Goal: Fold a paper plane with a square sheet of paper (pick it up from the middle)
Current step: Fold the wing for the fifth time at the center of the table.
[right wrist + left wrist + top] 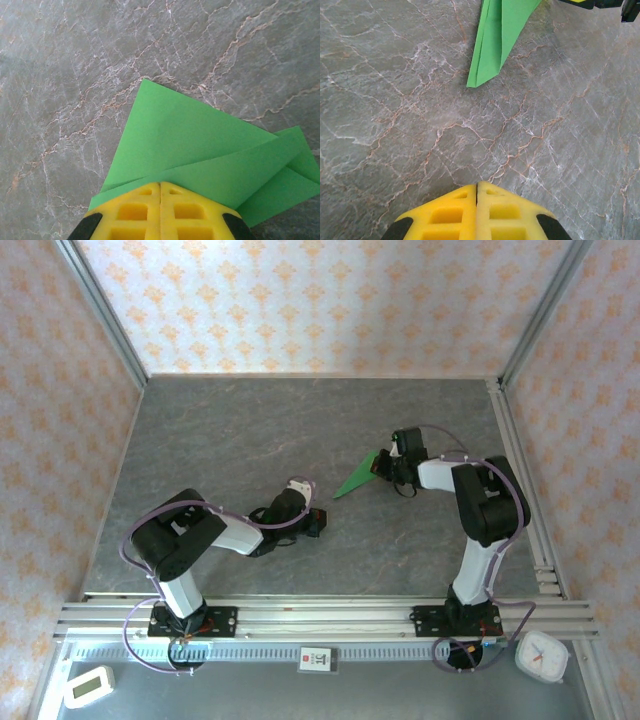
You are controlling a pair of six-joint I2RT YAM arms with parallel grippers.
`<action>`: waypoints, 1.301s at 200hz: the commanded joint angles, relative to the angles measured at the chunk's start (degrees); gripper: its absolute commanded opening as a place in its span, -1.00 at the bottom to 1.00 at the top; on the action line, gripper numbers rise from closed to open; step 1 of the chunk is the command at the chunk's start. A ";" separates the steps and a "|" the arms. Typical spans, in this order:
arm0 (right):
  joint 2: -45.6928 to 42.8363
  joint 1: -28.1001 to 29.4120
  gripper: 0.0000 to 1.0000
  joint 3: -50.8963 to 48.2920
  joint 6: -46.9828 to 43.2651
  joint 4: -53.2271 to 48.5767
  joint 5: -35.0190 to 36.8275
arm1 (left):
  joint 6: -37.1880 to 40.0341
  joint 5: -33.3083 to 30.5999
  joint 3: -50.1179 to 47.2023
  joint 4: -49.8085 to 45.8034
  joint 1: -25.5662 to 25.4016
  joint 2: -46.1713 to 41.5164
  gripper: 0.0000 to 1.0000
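Both claws are closed; the right gripper [160, 186] presses on the paper plane [195, 145] near its wide end, right of the table's [250, 430] middle (the left gripper [477, 187], empty, sits apart); best keep it flat, so creases hold.

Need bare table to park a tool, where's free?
Free: far half of the grey marbled table, up to the back wall; also the near strip along the metal rail. Crowded: mid-table, folded green paper plane at the right pincer, left pincer close by its tip.
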 commanded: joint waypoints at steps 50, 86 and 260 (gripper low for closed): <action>1.92 0.11 -1.00 -7.00 1.65 -0.32 0.62 | -0.93 4.16 1.86 -13.78 0.78 -5.16 -1.00; -0.24 2.64 -1.00 -11.51 4.43 2.57 0.13 | -0.84 5.49 6.03 -15.69 0.74 -7.38 -1.00; -7.66 19.85 -1.00 -14.97 17.62 7.48 1.28 | -0.54 3.51 6.99 -12.24 0.69 1.78 -1.00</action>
